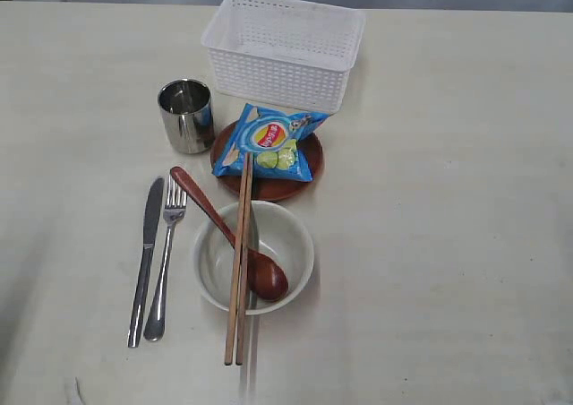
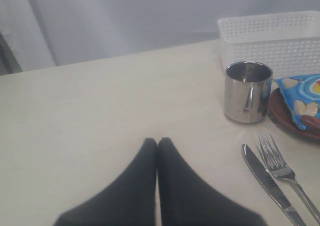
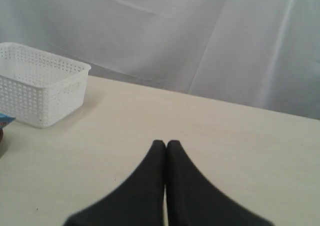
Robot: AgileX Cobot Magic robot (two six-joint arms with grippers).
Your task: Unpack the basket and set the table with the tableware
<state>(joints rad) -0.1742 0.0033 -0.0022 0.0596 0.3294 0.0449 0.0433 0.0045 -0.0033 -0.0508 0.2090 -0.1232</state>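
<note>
Basket: the basket (image 1: 283,47) stands at the far side of the table (image 1: 448,244), just behind the plate. You see no item inside it, though its near wall hides part of the floor, so it seems empty.
Plate: the plate (image 1: 286,188) lies in front of the basket, and the crisp packet (image 1: 273,142) rests on it.
Cup: the cup (image 1: 186,115) stands upright just beside the plate, on its left in the exterior view.
Bowl: the bowl (image 1: 300,244) sits in front of the plate. The spoon (image 1: 267,278) has its head inside the bowl, and the chopsticks (image 1: 238,271) lie across it, from the plate toward the near edge.
Cutlery: the knife (image 1: 146,257) and the fork (image 1: 166,262) lie side by side, left of the bowl.
Left gripper: the left gripper (image 2: 157,142) has its jaws pressed together, holds nothing, and is above bare table near the knife.
Right gripper: the right gripper (image 3: 166,143) is also closed and empty, well apart from the setting.
Progress: you can judge the unpacking and the setting as finished, or very nearly.
</note>
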